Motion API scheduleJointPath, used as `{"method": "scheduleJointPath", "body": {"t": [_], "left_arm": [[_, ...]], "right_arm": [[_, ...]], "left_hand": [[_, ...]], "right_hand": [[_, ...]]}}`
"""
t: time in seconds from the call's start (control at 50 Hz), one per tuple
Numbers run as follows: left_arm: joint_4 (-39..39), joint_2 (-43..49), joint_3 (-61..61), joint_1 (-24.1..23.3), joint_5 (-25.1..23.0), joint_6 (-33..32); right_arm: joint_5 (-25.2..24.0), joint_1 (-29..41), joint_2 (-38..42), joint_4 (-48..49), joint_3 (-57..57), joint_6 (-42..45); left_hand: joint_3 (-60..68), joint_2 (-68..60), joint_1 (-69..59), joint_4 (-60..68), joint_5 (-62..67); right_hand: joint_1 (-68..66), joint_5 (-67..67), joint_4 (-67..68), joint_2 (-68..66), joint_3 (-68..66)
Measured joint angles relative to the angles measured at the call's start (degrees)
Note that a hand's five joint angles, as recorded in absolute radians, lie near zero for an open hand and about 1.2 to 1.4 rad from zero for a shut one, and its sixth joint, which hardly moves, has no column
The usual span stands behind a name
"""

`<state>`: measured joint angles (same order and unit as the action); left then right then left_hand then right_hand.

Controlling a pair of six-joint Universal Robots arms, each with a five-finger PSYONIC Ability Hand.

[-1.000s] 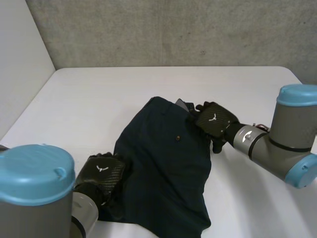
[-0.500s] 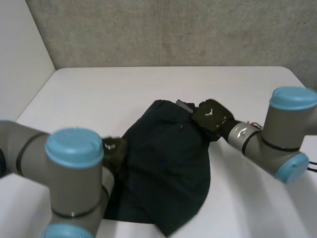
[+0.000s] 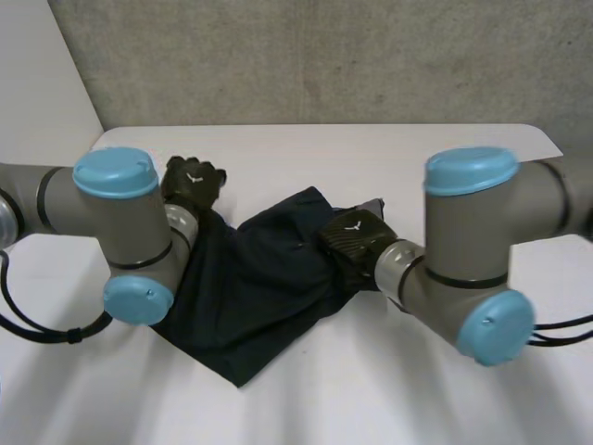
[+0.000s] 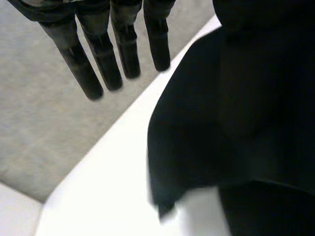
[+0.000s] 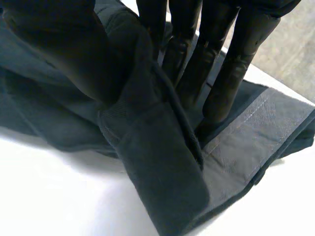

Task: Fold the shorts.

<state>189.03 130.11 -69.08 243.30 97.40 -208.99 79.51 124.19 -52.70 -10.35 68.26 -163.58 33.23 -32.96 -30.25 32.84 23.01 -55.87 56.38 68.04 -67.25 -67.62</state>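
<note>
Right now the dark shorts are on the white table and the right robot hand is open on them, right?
No: the right robot hand is shut on the shorts, thumb and fingers pinching a fold, as the right wrist view shows. The dark shorts are on the white table.

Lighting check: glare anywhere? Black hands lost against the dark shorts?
Head view: even light, no glare on the white table; left hand clear against it, right hand low-contrast on the dark navy shorts. Left wrist view: shorts near-featureless black. Right wrist view: thumb merges with cloth; grey waistband lining shows weave.
</note>
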Motion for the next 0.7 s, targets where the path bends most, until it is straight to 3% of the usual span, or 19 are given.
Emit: {"method": "scheduleJointPath", "body": {"t": [0.02,0.08,0.3,0.46,0.52,0.6,0.7], "left_arm": [[-0.3,-1.3,-1.6,-0.1,-0.9,0.1],[-0.9,-5.6,-6.6,-0.2,-1.9,0.4],[-1.3,-28.9,-27.5,2.3,-2.0,3.7],[-3.8,-44.2,-41.0,3.0,-5.4,13.3],[-4.8,-45.7,-43.4,3.0,-7.3,15.2],[-7.6,-47.2,-48.7,3.0,-13.7,19.5],[-7.6,-44.4,-50.5,3.1,-16.6,20.5]], "right_arm": [[0.9,0.2,1.4,0.3,-1.2,-0.9],[2.0,0.4,3.4,0.7,-3.0,-2.7],[2.5,0.0,4.1,0.8,-3.9,-7.1],[2.6,-0.2,3.5,0.8,-3.0,-8.1],[2.6,-0.2,3.4,0.8,-2.9,-8.3],[2.6,-0.3,2.6,0.9,-2.1,-8.7],[2.6,-0.3,1.9,1.2,-1.3,-8.8]], "left_hand": [[-8.2,8.3,6.9,-8.5,-8.6],[-11.2,11.3,7.7,-11.4,-11.5],[-11.9,11.9,7.7,-12.0,-12.3],[-6.3,6.1,3.1,-5.8,-5.8],[-5.6,5.4,2.5,-5.0,-5.1],[-5.2,5.0,2.3,-4.5,-4.7],[-5.5,5.3,2.7,-4.9,-5.2]], "right_hand": [[-0.3,0.0,0.0,0.0,0.0],[-0.3,0.0,0.0,0.0,0.0],[-0.3,0.0,0.0,0.0,0.0],[-0.3,0.0,0.0,0.0,0.0],[-0.3,0.0,0.0,0.0,0.0],[-0.3,0.0,0.0,0.0,0.0],[-0.3,0.0,0.0,0.0,0.0]]}}
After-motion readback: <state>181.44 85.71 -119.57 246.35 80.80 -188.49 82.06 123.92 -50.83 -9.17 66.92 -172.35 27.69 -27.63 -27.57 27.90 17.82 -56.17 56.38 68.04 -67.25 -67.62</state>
